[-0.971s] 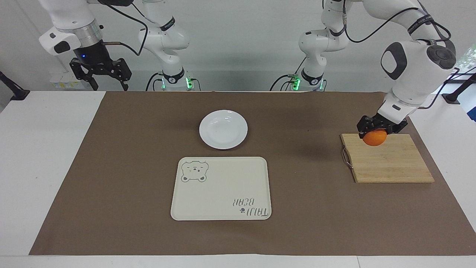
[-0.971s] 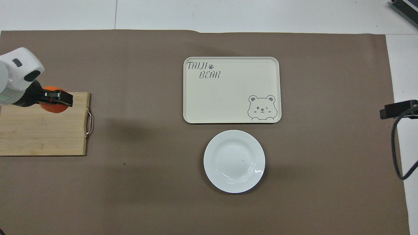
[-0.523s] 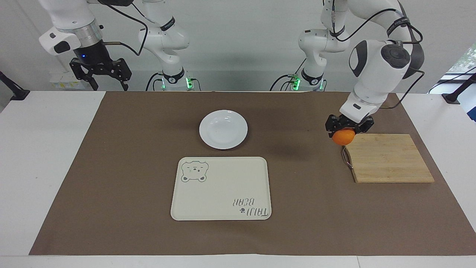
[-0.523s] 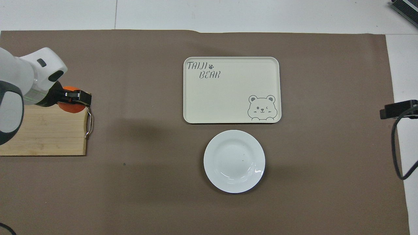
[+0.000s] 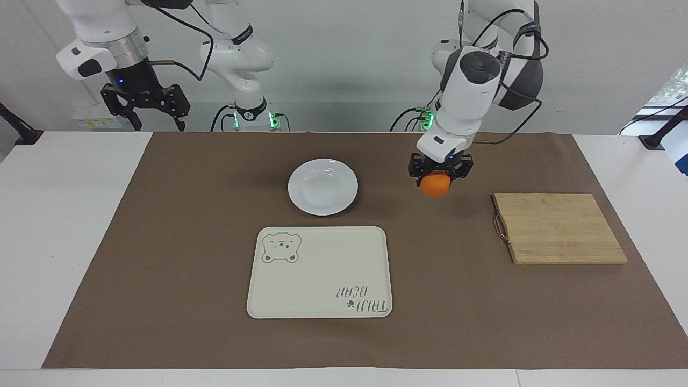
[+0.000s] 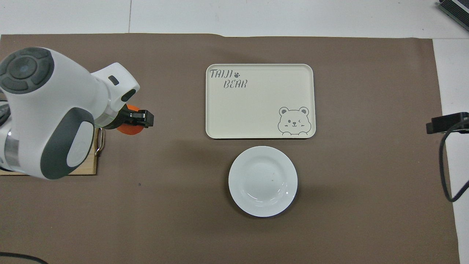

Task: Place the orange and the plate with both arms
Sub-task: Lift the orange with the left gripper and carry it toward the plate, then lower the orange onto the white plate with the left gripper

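Holding orange [image 5: 435,185] in left jaws [image 5: 440,173], right jaws [image 5: 145,107] wide, empty, tray [image 5: 322,252] reads "TAIJI BEAR"

Robotics lab bench. Two white arms [image 5: 473,80] bolted at the edge of a white table [image 5: 70,226], green status lights at their bases, loose cabling, bare grey wall. Brown paper mat [image 5: 188,269] covers the work area; props staged below the pincer.

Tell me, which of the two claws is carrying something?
The left gripper, up over the brown mat between plate and wooden board, grips the orange. The right gripper waits open, holding nothing.
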